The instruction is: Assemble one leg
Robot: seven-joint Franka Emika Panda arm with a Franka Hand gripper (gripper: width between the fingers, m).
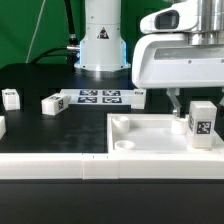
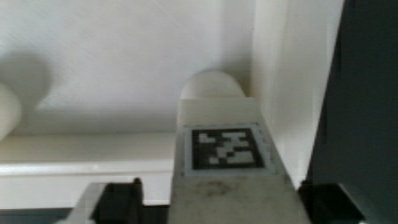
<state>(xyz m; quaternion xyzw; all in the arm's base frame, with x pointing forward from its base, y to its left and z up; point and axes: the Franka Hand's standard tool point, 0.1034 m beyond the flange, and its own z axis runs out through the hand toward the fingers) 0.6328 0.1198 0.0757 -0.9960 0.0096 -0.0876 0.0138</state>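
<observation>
Black table under white parts, green backdrop behind.

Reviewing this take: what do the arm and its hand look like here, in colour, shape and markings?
The arm is glossy white with a rounded column rising from a silvery base, bearing a triangular warning sticker. Dark cables run behind it. The hand hangs from a boxy white housing. In the wrist view its fingers are black and blocky.

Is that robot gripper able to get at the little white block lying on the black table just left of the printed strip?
Probably yes: that leg lies alone, uncovered. But the gripper is already closing on another leg.
</observation>
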